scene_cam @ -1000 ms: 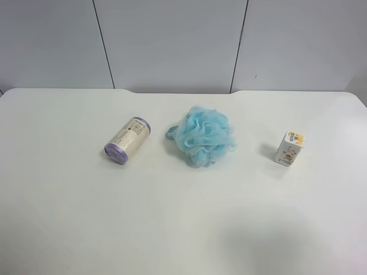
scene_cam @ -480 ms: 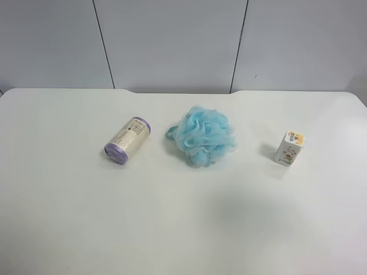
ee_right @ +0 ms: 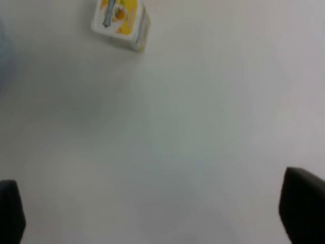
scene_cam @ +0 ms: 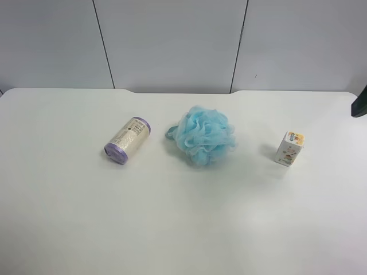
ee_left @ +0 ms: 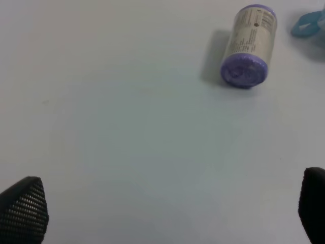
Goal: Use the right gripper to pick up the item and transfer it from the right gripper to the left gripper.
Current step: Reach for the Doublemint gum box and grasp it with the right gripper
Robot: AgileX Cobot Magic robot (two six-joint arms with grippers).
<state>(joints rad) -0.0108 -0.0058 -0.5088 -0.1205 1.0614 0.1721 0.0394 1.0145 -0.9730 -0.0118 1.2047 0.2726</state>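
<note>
Three things lie on the white table [scene_cam: 183, 229], one of each. A blue mesh pouf [scene_cam: 204, 136] sits in the middle. The item [scene_cam: 289, 148], a small printed box, stands well off to one side of the pouf, and a cream roll [scene_cam: 127, 140] with purple ends lies well off to the other side. The exterior high view takes in all three, but of the arms it shows only a dark sliver [scene_cam: 359, 103] at its edge, beyond the item from the pouf. The right wrist view shows the item, its yellow face in sight, and a blurred blue bit of the pouf. The left wrist view shows the roll and a blue scrap of the pouf. The right gripper [ee_right: 155, 211] is spread wide and empty, and the item lies well ahead of its fingertips [ee_right: 302, 203], touching neither. The left gripper [ee_left: 167, 208] is also spread wide and holds nothing.
</note>
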